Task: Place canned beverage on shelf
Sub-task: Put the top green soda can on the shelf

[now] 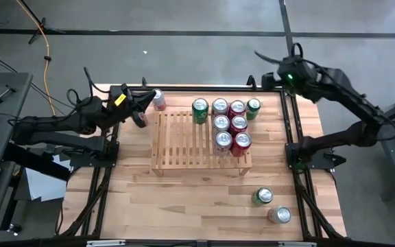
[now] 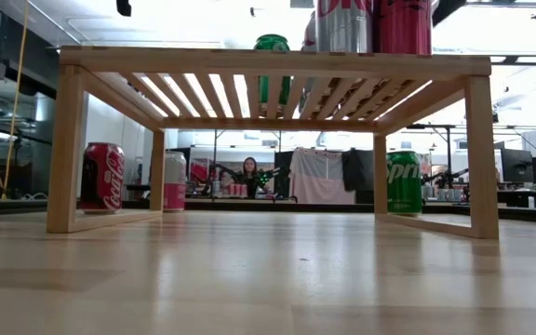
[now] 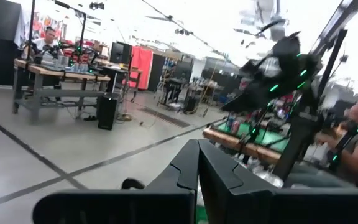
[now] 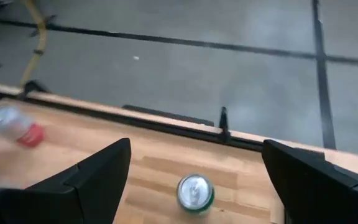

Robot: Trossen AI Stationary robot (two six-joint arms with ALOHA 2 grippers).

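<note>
Right gripper [image 4: 191, 168] spread wide above a green can [image 4: 195, 191], nothing held.

That can stands on the table at the shelf's [image 1: 177, 140] two o'clock corner, lower than the cans packed on the slats; a skewed descent could clip a neighbour and topple it. The left gripper [image 1: 141, 110], fingers together and empty, waits at ten o'clock beside a pink can [image 1: 158, 100].
</note>
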